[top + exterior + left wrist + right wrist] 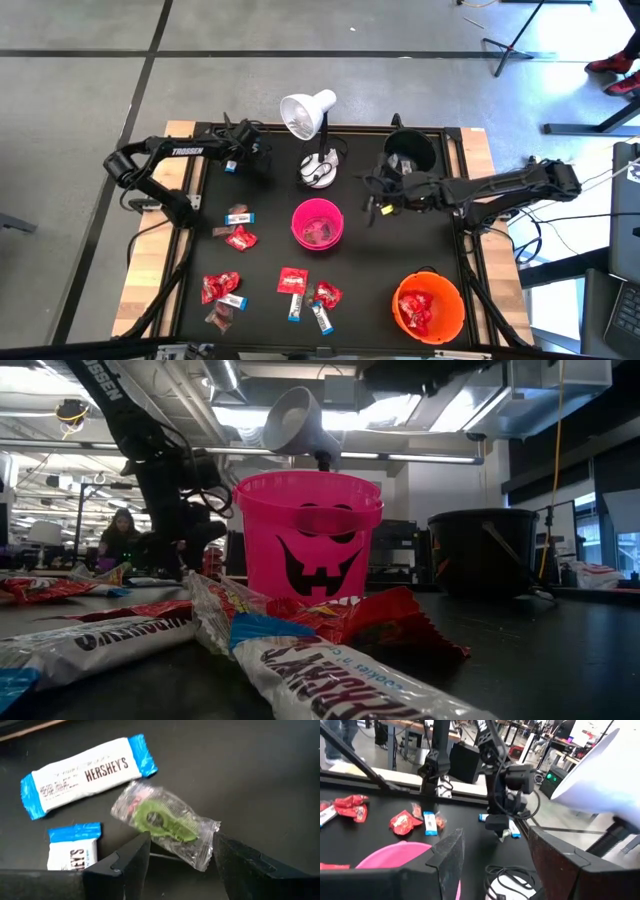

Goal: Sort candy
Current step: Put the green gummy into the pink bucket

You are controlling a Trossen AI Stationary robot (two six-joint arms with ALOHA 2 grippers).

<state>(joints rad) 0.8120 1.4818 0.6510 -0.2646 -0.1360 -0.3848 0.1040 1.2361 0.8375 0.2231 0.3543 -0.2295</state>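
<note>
Centre: pink bucket (317,223) and white lamp (312,130) stand close together, blocking the middle.
Far right: black bin (410,152) fills the corner.
Near edge: scattered candy (262,284), orange bowl (428,305).
Open mat: between pink bucket and orange bowl.

- Both arms are matte black, chunky jointed links; the left arm (165,160) has "TROSSEN" in white letters along one link.
- The right arm (500,187) looks the same (no lettering I can make out), with thin black cables looping near its wrist.
- The left gripper (180,860) has dark, flat, angular plastic fingers with bevelled edges.
- The right gripper (492,855) has the same blocky black fingers.
</note>
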